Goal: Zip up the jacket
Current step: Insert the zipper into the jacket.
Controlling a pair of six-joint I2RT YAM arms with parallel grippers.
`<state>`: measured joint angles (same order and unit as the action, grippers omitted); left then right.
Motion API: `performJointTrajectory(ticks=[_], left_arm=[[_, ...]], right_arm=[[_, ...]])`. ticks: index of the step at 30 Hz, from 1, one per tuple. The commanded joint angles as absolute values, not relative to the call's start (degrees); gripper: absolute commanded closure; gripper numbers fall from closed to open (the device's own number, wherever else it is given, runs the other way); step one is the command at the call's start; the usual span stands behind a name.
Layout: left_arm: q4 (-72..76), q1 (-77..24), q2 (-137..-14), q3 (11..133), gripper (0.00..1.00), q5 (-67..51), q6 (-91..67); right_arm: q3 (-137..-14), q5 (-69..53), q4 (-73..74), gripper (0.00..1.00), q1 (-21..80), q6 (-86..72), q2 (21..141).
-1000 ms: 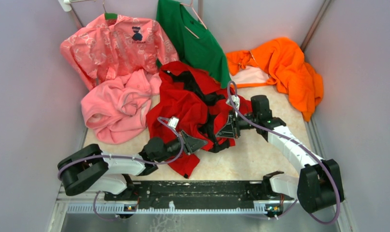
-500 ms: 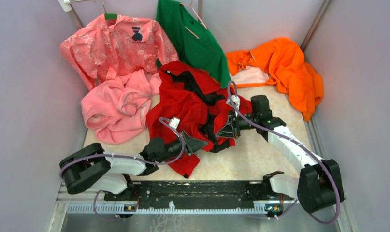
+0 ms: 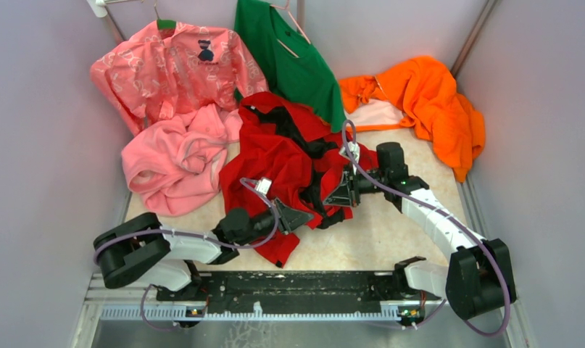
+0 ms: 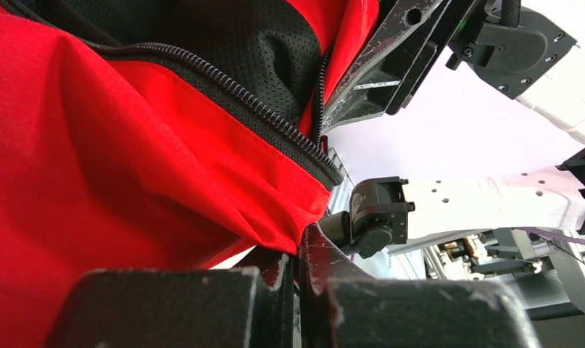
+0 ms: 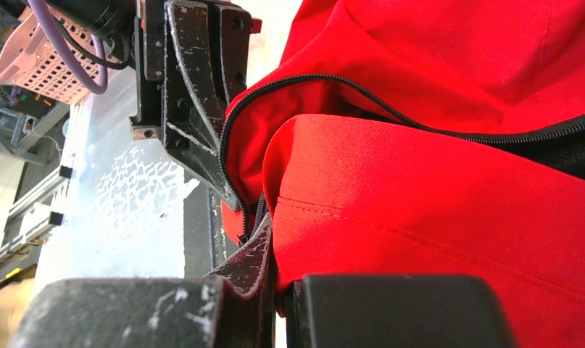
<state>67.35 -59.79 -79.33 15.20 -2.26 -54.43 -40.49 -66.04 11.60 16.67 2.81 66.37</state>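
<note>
The red jacket lies crumpled in the middle of the table, front open, dark mesh lining showing. Its lower edge is lifted between both arms. My left gripper is shut on the hem corner of one front panel, just below the end of the dark zipper teeth. My right gripper is shut on the other panel's edge, beside its zipper track. The two grippers face each other a short way apart. No slider shows in any view.
A pink fleece garment lies left of the jacket, a pink patterned shirt and a green shirt hang behind it, and an orange garment lies back right. Grey walls enclose three sides. The arms' rail runs along the near edge.
The left arm has crept slightly to the right, still holding the hem. The right arm and the jacket look unchanged.
</note>
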Motion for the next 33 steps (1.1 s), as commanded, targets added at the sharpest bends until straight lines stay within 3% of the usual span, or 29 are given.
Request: performJointTrajectory(ticks=[1, 8, 20, 28, 33], left_arm=[[70.9, -61.3, -80.3, 15.7, 1.00, -0.6, -55.0], [68.9, -62.1, -80.9, 16.4, 1.00, -0.5, -54.2], [42.4, -62.5, -75.1, 24.5, 1.00, -0.5, -41.8], [39.2, -62.2, -73.2, 26.4, 1.00, -1.3, -38.0], [33.3, -61.0, -75.0, 30.0, 1.00, -8.1, -34.8]], right_arm=[[-40.8, -67.2, 6.8, 1.00, 16.2, 1.3, 65.1], [-40.7, -67.1, 6.5, 1.00, 16.1, 0.8, 65.0], [-41.0, -65.9, 8.9, 1.00, 16.2, 4.0, 64.8], [-41.0, -60.3, 10.4, 1.00, 16.9, 6.1, 64.4], [-40.9, -60.2, 10.2, 1.00, 17.7, 6.0, 64.4]])
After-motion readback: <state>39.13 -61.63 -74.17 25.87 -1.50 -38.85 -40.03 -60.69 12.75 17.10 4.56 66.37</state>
